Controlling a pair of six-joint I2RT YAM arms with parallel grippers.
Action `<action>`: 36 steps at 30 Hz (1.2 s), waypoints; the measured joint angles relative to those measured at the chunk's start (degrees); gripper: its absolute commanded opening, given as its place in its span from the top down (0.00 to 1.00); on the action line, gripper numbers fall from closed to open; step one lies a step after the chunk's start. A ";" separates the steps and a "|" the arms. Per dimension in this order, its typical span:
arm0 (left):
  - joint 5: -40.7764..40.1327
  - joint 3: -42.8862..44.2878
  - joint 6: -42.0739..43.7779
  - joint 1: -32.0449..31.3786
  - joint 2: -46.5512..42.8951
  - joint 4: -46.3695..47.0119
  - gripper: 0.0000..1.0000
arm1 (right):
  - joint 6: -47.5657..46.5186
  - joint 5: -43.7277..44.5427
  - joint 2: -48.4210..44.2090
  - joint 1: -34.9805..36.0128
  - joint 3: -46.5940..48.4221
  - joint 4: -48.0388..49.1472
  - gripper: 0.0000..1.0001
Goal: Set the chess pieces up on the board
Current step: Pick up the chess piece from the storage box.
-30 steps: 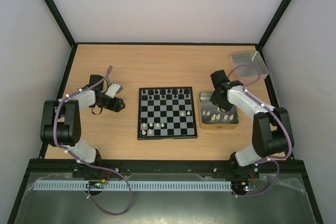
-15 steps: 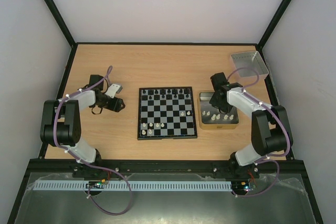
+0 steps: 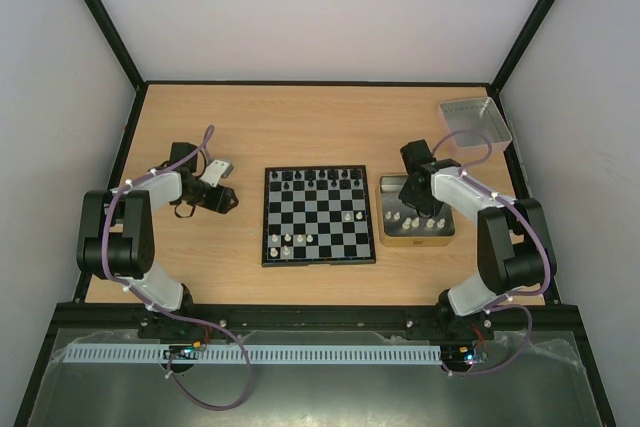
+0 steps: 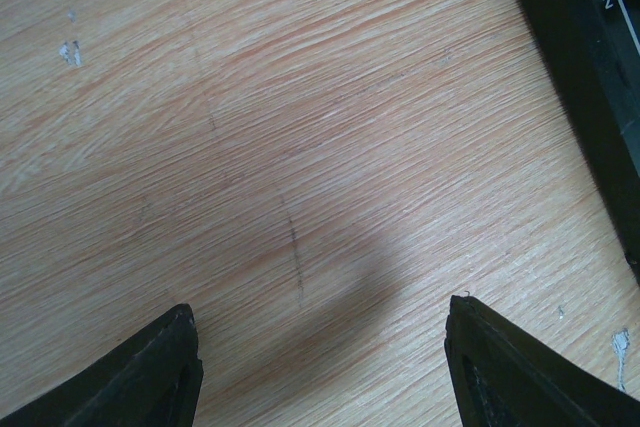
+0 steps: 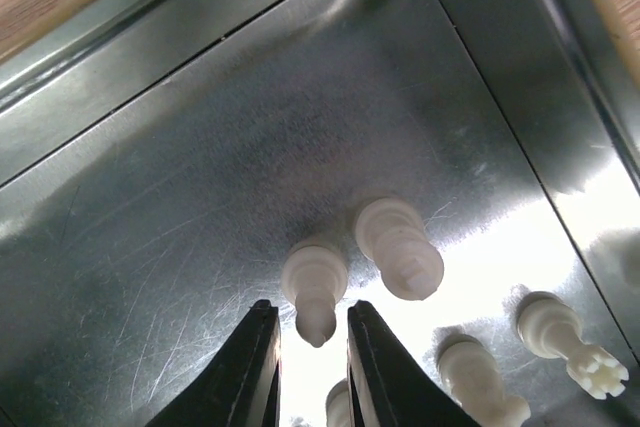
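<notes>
**Right wrist view, with the overhead view for reference.** A white chess piece (image 5: 315,287) stands on the metal floor of the tan-rimmed tray (image 5: 250,147). It appears upright, and its slim top points back along the line of the fingers. A white rook (image 5: 400,247) stands just beside it on the right, close but not visibly touching. More white pieces (image 5: 570,337) lie further right, near the tray wall.

The right gripper (image 5: 311,322) straddles the piece from above. One black fingertip (image 5: 262,347) flanks its left side and the other its right. The jaws are drawn narrow, and a thin sliver of bright metal shows on each side of the piece's tip. Whether the pads bear on the wider body cannot be told.

The move ahead turns on this alignment: the piece sits centred in the gap, with its long axis parallel to the fingers. The rook sits outside the right finger, which suggests a straight lift would clear it.

In the overhead view, the board (image 3: 318,261) lies to the left of the tray, close by but apart from it. Black pieces line its far row, and a few white ones stand toward its near side.

The right arm is plainly the nearer one. The left gripper (image 4: 322,319) rests over bare table (image 4: 300,147) on the board's other side, jaws spread wide and holding nothing.
</notes>
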 measured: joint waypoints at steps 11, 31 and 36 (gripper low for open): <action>0.00 0.00 0.00 0.00 0.02 0.00 0.32 | 0.17 0.50 0.26 -0.59 -0.98 0.55 0.90; 0.00 0.00 0.09 0.00 0.02 -0.04 0.32 | 1.84 5.35 -8.09 12.55 7.82 -8.15 0.91; 0.00 0.00 0.09 0.00 0.02 -0.04 0.32 | 5.60 7.02 -7.13 27.65 13.03 -11.54 0.91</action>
